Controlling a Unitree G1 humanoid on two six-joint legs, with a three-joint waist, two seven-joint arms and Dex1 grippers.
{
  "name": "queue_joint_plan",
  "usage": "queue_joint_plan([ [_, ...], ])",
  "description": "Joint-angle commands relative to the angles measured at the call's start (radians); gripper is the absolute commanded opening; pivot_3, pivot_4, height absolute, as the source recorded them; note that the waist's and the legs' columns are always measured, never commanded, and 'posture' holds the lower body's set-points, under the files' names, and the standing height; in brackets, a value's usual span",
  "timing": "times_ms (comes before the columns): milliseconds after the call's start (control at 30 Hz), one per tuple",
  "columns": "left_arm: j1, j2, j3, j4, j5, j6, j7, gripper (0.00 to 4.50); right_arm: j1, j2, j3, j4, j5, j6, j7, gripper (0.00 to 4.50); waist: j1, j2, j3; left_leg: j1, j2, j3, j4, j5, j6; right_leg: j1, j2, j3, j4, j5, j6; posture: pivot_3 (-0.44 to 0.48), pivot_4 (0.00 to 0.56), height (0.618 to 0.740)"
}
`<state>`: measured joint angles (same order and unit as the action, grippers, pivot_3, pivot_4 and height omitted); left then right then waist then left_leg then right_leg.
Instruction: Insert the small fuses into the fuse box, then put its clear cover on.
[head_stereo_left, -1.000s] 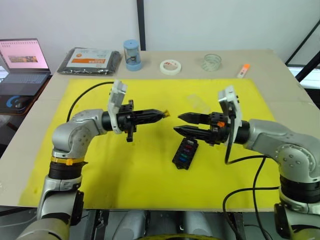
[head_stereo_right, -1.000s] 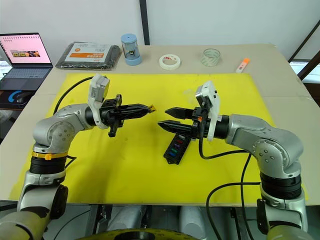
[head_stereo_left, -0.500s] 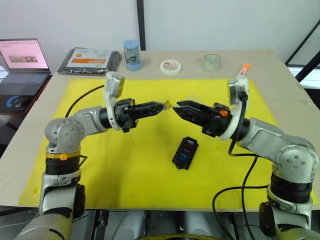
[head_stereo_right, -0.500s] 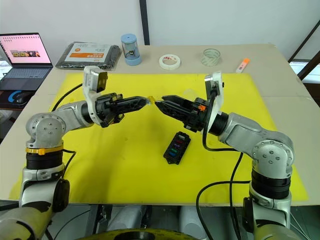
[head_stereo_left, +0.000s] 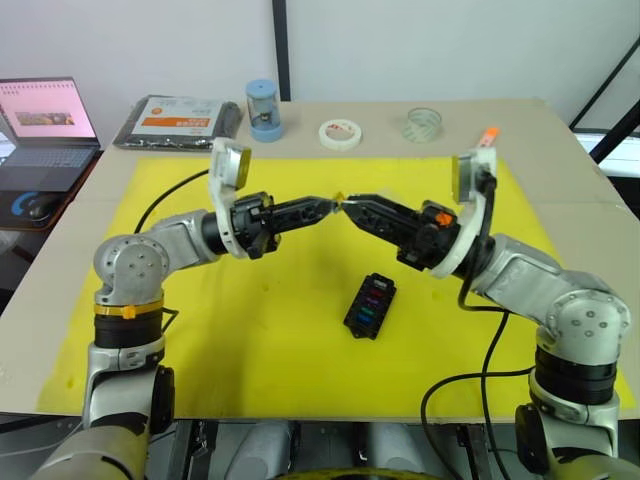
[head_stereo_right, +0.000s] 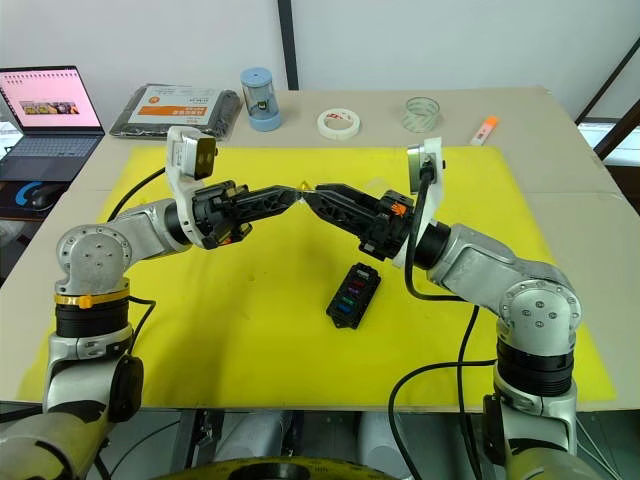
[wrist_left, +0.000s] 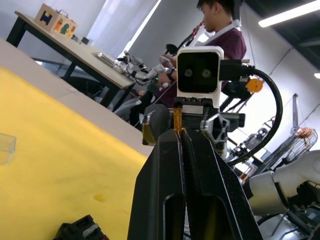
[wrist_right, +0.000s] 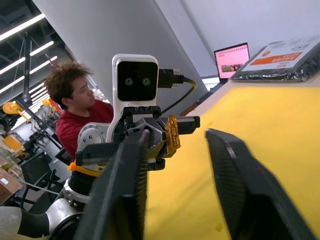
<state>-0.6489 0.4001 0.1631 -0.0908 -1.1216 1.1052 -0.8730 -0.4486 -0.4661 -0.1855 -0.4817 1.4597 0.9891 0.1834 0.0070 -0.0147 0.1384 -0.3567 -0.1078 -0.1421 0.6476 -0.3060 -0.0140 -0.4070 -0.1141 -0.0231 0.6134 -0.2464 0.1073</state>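
On the far left a laptop stands open beside the table; its screen text is too small to read. Next along the rear edge lies a black packet with an orange-and-white label — the print is not legible.

The left gripper is raised above the yellow mat, fingers pressed together on a small amber fuse that projects from the tips. In the right wrist view the fuse reads as a flat translucent tab clamped by one end.

The right gripper meets it tip to tip, with its fingers parted around the free end of the fuse and nothing yet in its grasp. This appears to be a hand-over between the arms.

The fuse box lies flat on the mat below and slightly right of the grippers, with several coloured fuses already seated. The clear cover shows faintly on the mat beyond the right gripper.

Handling — the fuse is probably very light, rigid and smooth, so it can twist or slip in a loose pinch. Grip the plastic body squarely across its flat faces and leave the blades free for the slot. The cover is likely thin and brittle; take it by its long edges.
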Motion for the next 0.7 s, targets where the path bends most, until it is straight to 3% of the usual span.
queue_joint_plan([
  [33,-0.018,-0.002,0.012,-0.027,-0.032,-0.004,0.006,0.0,-0.015,-0.008,0.003,-0.019,0.036,-0.029,-0.01,0.56,0.0,0.0,0.0,0.0,0.0,0.0,0.0,0.0,0.0,0.0,0.0,0.0,0.0,0.0,0.0,0.0,0.15,0.74],
  [100,-0.018,-0.003,0.011,-0.027,-0.036,-0.003,0.009,0.0,-0.019,-0.011,0.009,-0.018,0.041,-0.035,-0.013,0.01,0.0,0.0,0.0,0.0,0.0,0.0,0.0,0.0,0.0,0.0,0.0,0.0,0.0,0.0,0.0,0.0,0.15,0.74],
  [333,-0.018,-0.003,0.002,-0.035,-0.034,-0.006,0.015,0.0,-0.022,-0.029,0.018,-0.012,0.066,-0.055,-0.021,0.01,0.0,0.0,0.0,0.0,0.0,0.0,0.0,0.0,0.0,0.0,0.001,0.0,0.0,0.0,0.0,0.0,0.15,0.74],
  [467,0.005,0.022,-0.035,-0.045,0.033,-0.045,-0.015,0.99,-0.024,-0.054,0.011,-0.006,0.089,-0.055,-0.024,0.0,0.0,0.0,0.0,0.0,0.0,0.0,0.0,0.0,0.0,0.0,0.0,0.0,0.0,0.0,0.0,0.0,0.15,0.74],
  [633,0.024,0.074,-0.079,-0.025,0.104,-0.099,-0.103,2.8,-0.029,-0.17,-0.013,0.006,0.088,-0.021,0.017,0.0,0.002,0.0,0.0,0.0,0.0,0.0,0.0,0.0,0.0,0.0,0.001,0.0,-0.001,0.0,0.0,0.0,0.15,0.74],
  [700,0.046,0.113,-0.144,-0.041,0.195,-0.188,-0.181,3.5,-0.036,-0.246,-0.011,0.003,0.036,-0.001,0.055,0.0,0.003,0.0,0.0,0.0,0.0,0.0,0.0,0.0,0.0,0.0,0.001,0.0,-0.001,0.0,0.0,0.0,0.15,0.74],
])
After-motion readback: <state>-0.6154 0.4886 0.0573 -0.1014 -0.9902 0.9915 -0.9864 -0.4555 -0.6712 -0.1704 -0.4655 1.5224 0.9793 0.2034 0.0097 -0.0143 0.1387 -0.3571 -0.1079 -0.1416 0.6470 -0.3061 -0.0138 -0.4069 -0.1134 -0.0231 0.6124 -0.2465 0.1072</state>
